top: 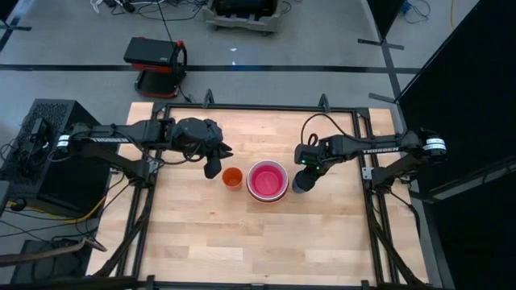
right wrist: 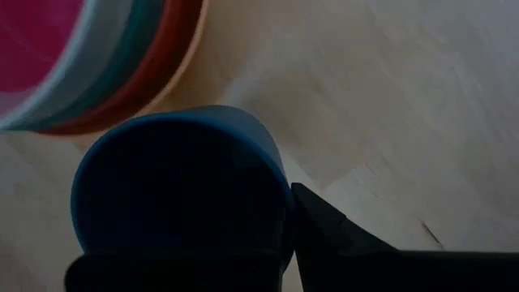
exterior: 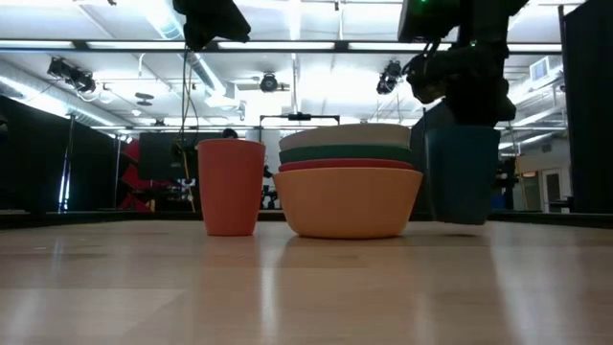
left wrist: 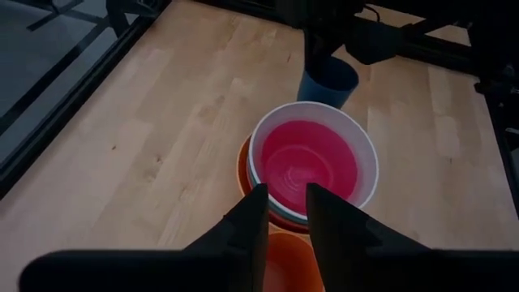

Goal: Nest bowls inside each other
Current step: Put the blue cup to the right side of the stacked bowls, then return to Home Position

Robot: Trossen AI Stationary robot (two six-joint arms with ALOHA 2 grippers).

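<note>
Bowls (top: 268,180), five nested upright in one stack mid-table, are facing mouths up. Left gripper (left wrist: 285,212) is hovering slightly parted over one orange cup (top: 232,178). Right gripper (top: 305,171) is clenching one blue cup's (exterior: 464,174) rim.

From my level camera I see the bowls (exterior: 350,187) nested in one stack on the wooden tabletop (exterior: 306,287): light orange lowest, then red-orange, teal and white rims above it. An orange cup (exterior: 230,186) stands just beside the stack. On the stack's other side, the right gripper (exterior: 469,91) holds a dark blue cup (exterior: 463,174) by its rim.
</note>
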